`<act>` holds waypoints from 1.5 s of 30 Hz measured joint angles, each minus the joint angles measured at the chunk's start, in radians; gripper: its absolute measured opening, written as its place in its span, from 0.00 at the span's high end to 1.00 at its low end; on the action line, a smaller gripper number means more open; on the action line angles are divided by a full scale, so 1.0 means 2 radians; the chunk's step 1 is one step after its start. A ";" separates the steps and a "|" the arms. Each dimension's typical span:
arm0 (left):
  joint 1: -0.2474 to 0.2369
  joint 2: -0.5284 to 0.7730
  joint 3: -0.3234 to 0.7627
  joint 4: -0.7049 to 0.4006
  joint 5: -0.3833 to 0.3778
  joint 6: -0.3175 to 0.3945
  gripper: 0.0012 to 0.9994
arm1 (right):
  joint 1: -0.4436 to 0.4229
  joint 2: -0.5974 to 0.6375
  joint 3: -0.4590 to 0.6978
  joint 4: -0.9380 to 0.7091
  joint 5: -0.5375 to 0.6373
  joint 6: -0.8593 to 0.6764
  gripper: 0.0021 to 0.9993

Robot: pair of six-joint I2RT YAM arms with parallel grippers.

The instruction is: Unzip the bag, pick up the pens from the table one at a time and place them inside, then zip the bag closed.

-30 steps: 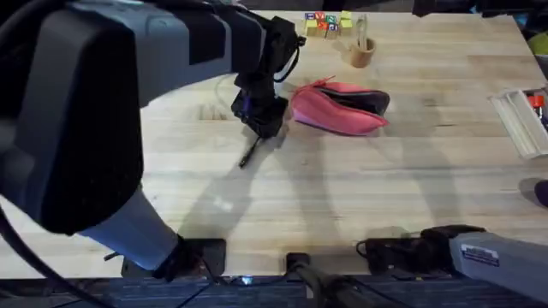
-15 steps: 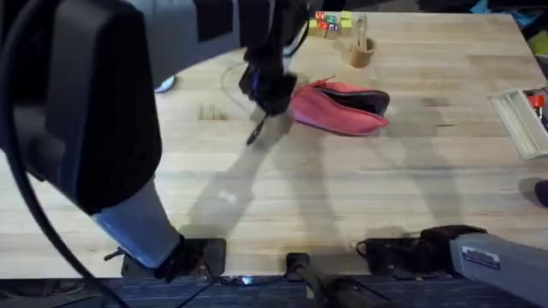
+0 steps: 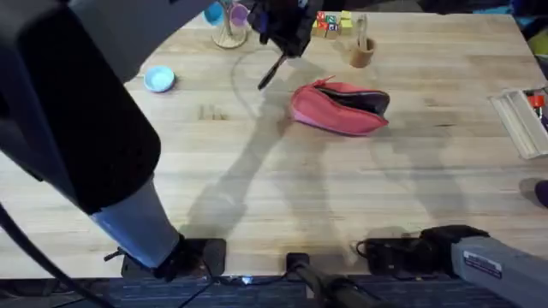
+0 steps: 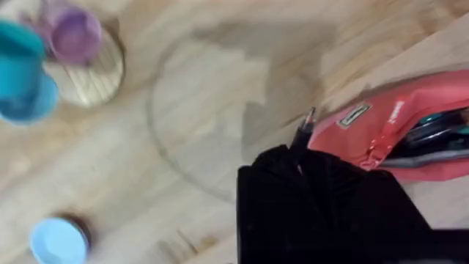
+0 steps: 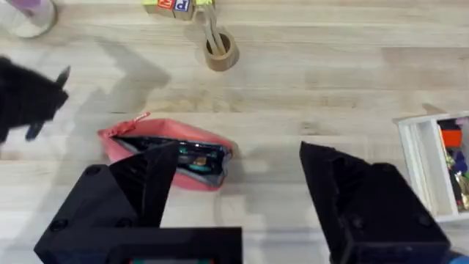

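I had the left gripper (image 3: 281, 50) clenched on the pen (image 3: 271, 74), which hung out below the fingers at a slant, clear of the table (image 3: 282, 197). From the left wrist, the pen tip poked out just past the fingers, right next to the bag (image 3: 340, 108). The bag lay a bit beyond and to one side of the pincer, zipper already open, dark lining showing.

My read on handling: the pen looked light, stiff and slick, so a grip near its middle seemed safest, otherwise it might swivel in the jaws. The bag looked soft and floppy, so I expected the mouth to sag shut; the pull tab is the spot to grab for zipping.

Compared with a second earlier, the pen had come off the wood and the arm had carried it up and toward the far side of the table.

The right gripper (image 5: 242, 198) sat released, fingers spread wide, high over the right side of the table and well apart from the bag.
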 joint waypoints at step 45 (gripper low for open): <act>-0.104 0.043 0.023 0.096 0.291 0.335 0.96 | 0.000 -0.171 0.000 -0.178 -0.146 -0.117 0.00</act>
